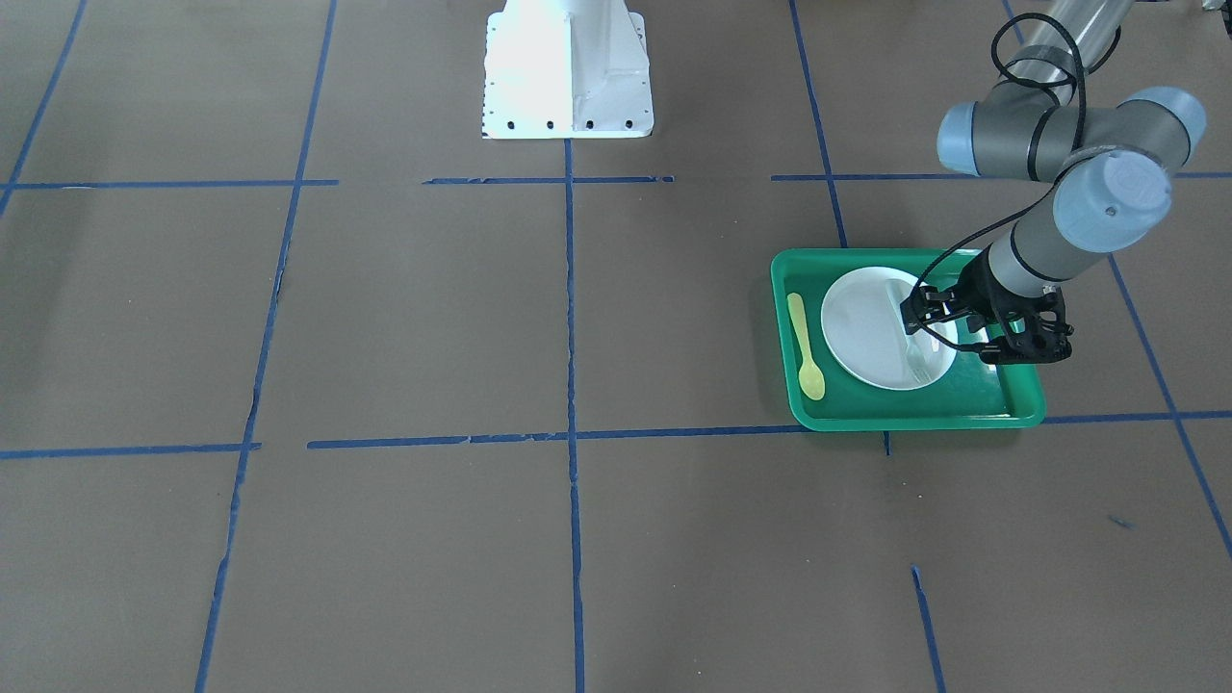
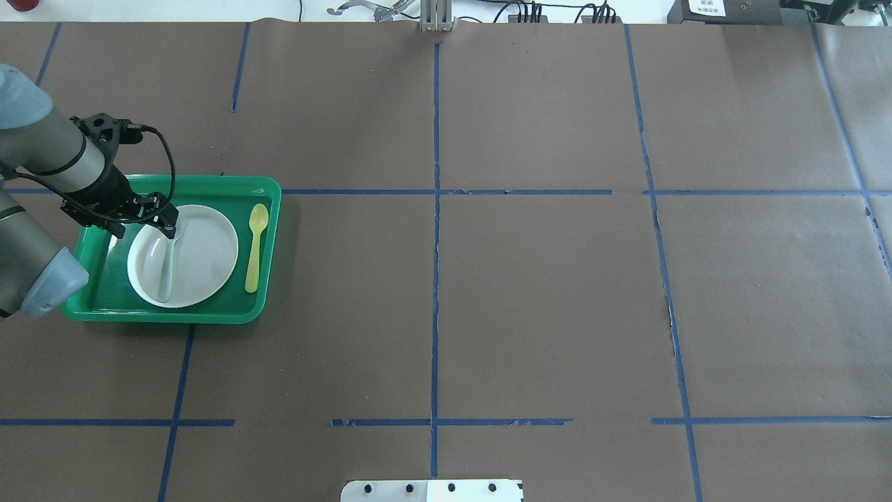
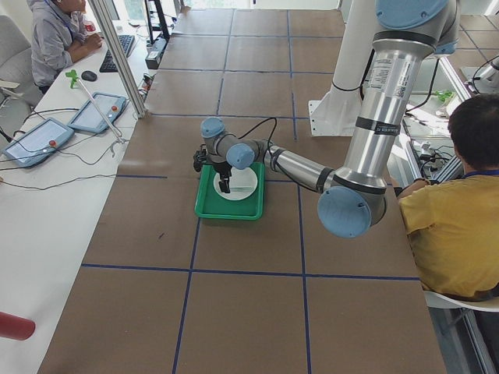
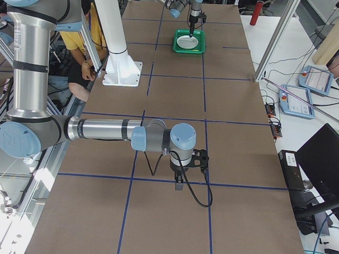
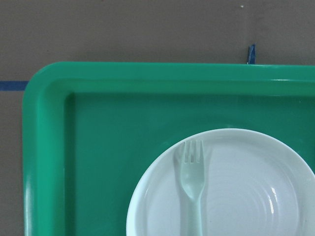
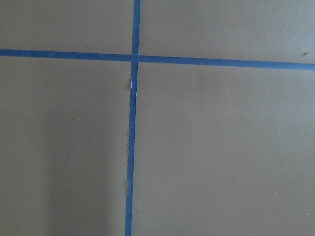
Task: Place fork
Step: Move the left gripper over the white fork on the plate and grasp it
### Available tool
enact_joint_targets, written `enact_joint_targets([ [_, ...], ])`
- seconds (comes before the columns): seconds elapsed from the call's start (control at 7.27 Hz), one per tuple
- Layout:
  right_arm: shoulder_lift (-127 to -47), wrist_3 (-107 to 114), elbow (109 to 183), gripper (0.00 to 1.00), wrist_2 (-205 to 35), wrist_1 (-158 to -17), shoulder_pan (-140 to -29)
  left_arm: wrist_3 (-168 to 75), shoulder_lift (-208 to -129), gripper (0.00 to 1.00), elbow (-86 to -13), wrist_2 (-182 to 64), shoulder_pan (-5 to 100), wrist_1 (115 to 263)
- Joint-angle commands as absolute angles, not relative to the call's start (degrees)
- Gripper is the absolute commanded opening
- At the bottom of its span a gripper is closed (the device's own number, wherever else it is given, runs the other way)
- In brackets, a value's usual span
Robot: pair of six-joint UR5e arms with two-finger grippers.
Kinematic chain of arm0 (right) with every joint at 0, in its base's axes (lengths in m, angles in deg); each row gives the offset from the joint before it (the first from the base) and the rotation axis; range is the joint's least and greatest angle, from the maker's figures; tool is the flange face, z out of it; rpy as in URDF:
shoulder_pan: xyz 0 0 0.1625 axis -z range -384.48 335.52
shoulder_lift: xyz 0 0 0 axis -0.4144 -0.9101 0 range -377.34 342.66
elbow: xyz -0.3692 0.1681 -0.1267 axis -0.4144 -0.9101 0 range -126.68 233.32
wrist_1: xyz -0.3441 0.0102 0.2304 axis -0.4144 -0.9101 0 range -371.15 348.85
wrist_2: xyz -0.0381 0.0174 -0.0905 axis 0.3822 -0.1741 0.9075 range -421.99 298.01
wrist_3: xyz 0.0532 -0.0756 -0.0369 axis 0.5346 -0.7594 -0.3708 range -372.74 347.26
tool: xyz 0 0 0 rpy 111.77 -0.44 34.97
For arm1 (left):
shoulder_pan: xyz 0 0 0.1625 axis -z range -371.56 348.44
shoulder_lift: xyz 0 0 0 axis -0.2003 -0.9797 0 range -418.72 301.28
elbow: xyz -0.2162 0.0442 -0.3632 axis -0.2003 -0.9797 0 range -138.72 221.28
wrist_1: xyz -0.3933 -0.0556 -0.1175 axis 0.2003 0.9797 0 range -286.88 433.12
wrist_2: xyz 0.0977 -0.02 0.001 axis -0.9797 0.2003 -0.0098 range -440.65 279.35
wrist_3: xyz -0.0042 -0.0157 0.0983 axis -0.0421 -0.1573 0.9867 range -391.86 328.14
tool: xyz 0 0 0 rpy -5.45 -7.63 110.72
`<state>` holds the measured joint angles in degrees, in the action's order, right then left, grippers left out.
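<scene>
The pale whitish fork (image 5: 192, 187) lies flat on the white plate (image 5: 256, 187), with its tines pointing away from the robot. It also shows in the overhead view (image 2: 168, 265) and the front view (image 1: 917, 358). The plate (image 2: 202, 258) sits in the green tray (image 2: 268, 209). My left gripper (image 2: 143, 223) hovers over the plate's left part, above the fork; its fingers look spread and hold nothing. My right gripper (image 4: 180, 182) hangs over bare table far from the tray; I cannot tell whether it is open or shut.
A yellow spoon (image 2: 256, 247) lies in the tray, right of the plate in the overhead view. The brown table carries blue tape lines (image 6: 130, 147). The white robot base (image 1: 568, 67) stands at the table's near edge.
</scene>
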<state>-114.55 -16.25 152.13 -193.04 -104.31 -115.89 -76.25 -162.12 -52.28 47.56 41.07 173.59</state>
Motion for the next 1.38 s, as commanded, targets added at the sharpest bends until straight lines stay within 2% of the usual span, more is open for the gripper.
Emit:
enact_joint_targets([
  [0.0,-114.55,-16.17,152.11,1.0,-193.04,-104.31,-115.89,-76.34,-162.43,0.81,-50.4,47.76,39.6,175.59],
  [0.41,-114.55,-16.17,152.11,1.0,-193.04,-104.31,-115.89,-76.34,-163.13,0.75,-48.56,47.94,38.46,176.83],
  [0.69,-114.55,-16.25,152.11,1.0,-193.04,-104.31,-115.89,-76.25,-163.13,0.68,-48.37,47.94,38.01,176.92],
  [0.83,-114.55,-16.25,152.11,1.0,-193.04,-104.31,-115.89,-76.25,-163.13,0.56,-48.2,48.02,38.01,176.92],
  [0.96,-114.55,-16.17,152.11,1.0,-193.04,-104.31,-115.89,-76.16,-163.13,0.33,-48.02,48.02,38.01,176.92],
  [1.1,-114.55,-16.16,152.11,1.0,-193.04,-104.31,-115.89,-76.25,-163.13,0.02,-48.11,48.11,38.01,176.83],
  [1.24,-114.55,-16.16,152.11,1.0,-193.04,-104.31,-115.89,-76.25,-163.04,0.0,-47.94,48.11,37.84,176.83],
])
